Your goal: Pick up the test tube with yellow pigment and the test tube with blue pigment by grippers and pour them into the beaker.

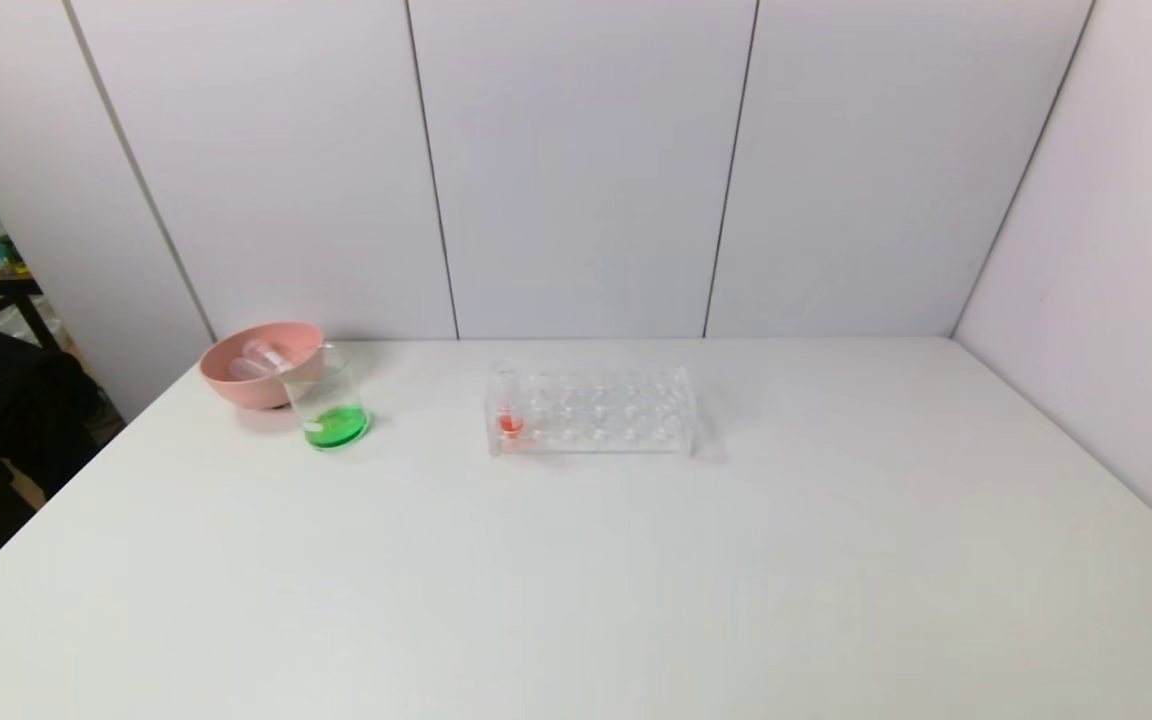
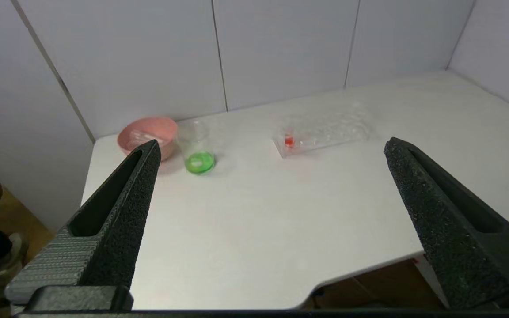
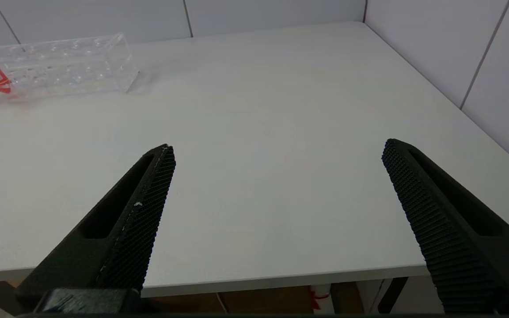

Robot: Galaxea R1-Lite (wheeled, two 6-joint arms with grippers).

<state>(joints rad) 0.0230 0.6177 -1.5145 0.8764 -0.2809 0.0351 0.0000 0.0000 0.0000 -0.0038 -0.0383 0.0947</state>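
- Beaker [image 1: 330,407] stands touching the pink bowl [image 1: 258,362] and holds green liquid; I judge both pours done.
- Emptied tubes [image 1: 261,358] lie in the bowl, colours not readable.
- Left gripper [image 2: 267,176] and right gripper [image 3: 276,176]: fingers spread wide, empty, up above the bench, the left one moving.
- Risk: any reach could knock the beaker or the red tube [image 1: 508,408] in the rack [image 1: 596,410].

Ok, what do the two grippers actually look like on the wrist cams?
Both match: each has two long black fingers tapering to blunt points. On the left gripper the fingers have a grainy, pebbled inner face, ribbed near the base, with a hollow slot along the outer side. The right gripper has fingers with fine ribbed inner faces. No cables or markings show.
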